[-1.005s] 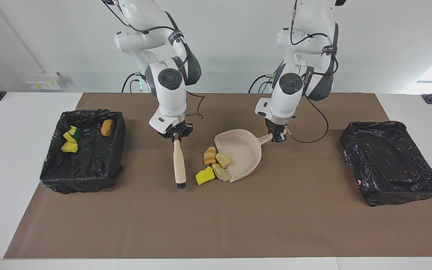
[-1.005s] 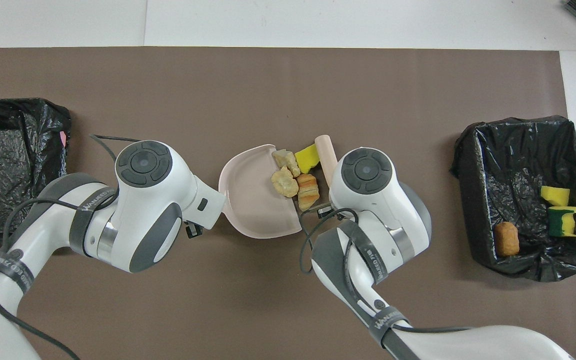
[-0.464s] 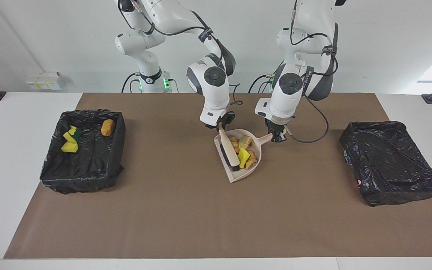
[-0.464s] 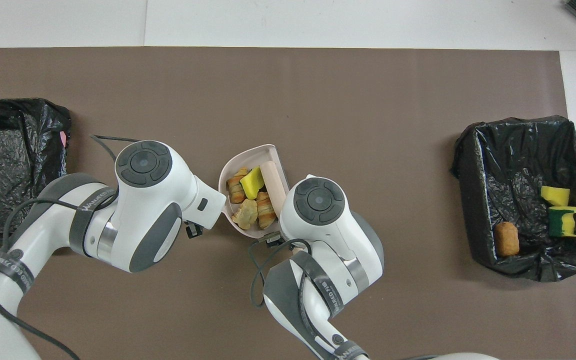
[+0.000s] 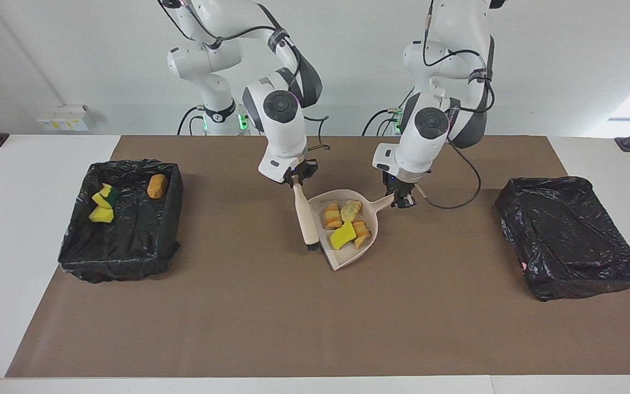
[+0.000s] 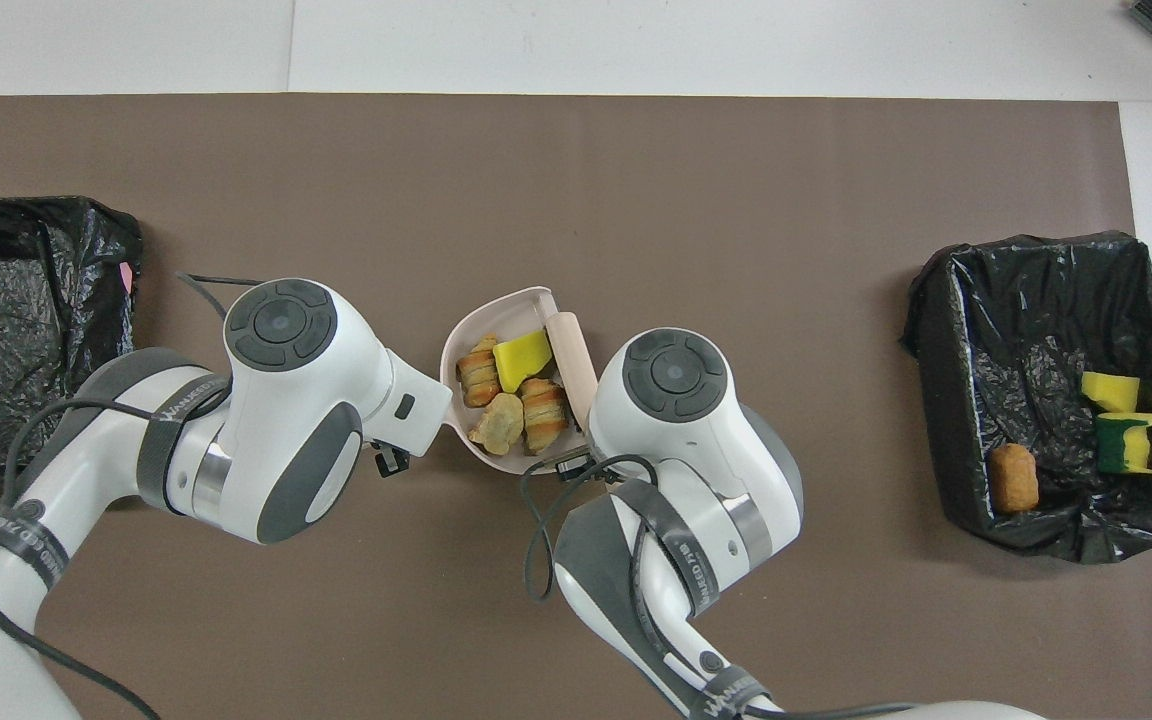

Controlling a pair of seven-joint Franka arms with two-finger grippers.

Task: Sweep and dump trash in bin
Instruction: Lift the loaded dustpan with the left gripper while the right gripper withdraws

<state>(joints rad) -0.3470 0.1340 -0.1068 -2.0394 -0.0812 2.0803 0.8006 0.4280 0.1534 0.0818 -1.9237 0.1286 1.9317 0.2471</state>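
The beige dustpan (image 5: pixel 370 200) rests on the brown mat mid-table and also shows in the overhead view (image 6: pixel 456 338). Several chunks of trash (image 5: pixel 342 234), yellow and tan-orange, lie inside it (image 6: pixel 521 354). My left gripper (image 5: pixel 402 199) is shut on the pan's handle. My right gripper (image 5: pixel 296 180) is shut on the top of a beige hand brush (image 5: pixel 306 218). The brush hangs bristles-down against the pan's open edge, on the side toward the right arm's end. From overhead only the brush handle (image 6: pixel 573 345) shows; the right gripper is hidden under its wrist.
A black-lined bin (image 5: pixel 129 246) at the right arm's end holds three chunks (image 5: pixel 103 205), also seen overhead (image 6: pixel 1116 420). A second black-lined bin (image 5: pixel 569 235) stands at the left arm's end and shows no chunks inside. The brown mat (image 5: pixel 315 328) covers the table.
The brush swept the chunks from the mat into the dustpan, then drew back out to the pan's open edge. The pan shifted slightly; the left gripper kept hold of its handle.
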